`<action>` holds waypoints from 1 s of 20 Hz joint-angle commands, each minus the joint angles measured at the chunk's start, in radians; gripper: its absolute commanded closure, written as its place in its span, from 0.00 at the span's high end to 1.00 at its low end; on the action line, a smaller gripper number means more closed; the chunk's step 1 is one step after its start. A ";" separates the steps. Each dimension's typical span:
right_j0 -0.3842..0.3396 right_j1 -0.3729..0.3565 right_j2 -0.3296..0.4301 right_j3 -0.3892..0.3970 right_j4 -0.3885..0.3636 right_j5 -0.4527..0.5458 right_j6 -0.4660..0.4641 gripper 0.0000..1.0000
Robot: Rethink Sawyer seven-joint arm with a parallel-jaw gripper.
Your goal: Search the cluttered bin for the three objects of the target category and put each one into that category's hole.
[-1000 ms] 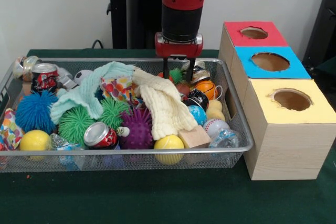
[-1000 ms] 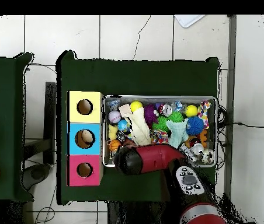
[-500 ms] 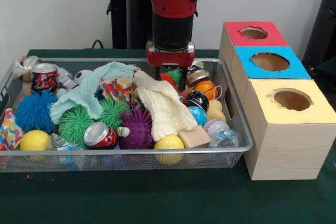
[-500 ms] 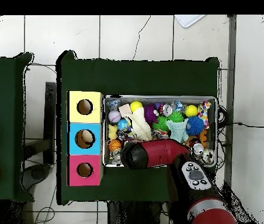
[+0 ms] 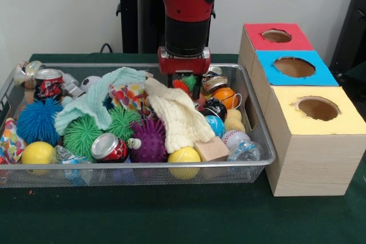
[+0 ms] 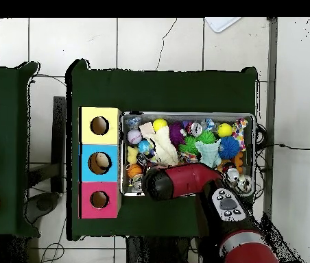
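Observation:
The wire mesh bin (image 5: 171, 166) is full of clutter; it also shows in the overhead view (image 6: 185, 114). My gripper (image 5: 184, 86) hangs at the bin's back, right of its middle. It is open, with its fingertips (image 5: 197, 88) down among the clutter on either side of a small green and red spiky item (image 5: 186, 81). A pale yellow plush piece (image 5: 233, 119) lies by the bin's right wall, partly hidden by balls. No teddy bear shows. The red-topped box's round hole (image 5: 277, 35) is at the back right, but at the lower left in the overhead view (image 6: 99, 199). In the overhead view my arm (image 6: 178, 181) hides the gripper.
A cream cloth (image 5: 180, 115) and a mint cloth (image 5: 94, 104) drape over the clutter. Spiky balls (image 5: 150, 140), cans (image 5: 108, 147), a baseball (image 5: 234, 138) and a wooden block (image 5: 213, 148) fill the bin. Blue-topped (image 5: 294, 67) and yellow-topped (image 5: 317, 108) boxes stand nearer than the red one.
My gripper has moved left along the back of the bin since a second ago. It has barely moved in the last half second. Nothing has been picked up.

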 commanded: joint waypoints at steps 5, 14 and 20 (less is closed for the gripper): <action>0.005 0.139 0.011 -0.147 -0.116 -0.120 -0.008 0.00; 0.012 0.093 0.018 -0.129 -0.079 -0.021 -0.029 0.00; -0.019 -0.107 0.095 -0.108 0.007 0.223 -0.154 0.00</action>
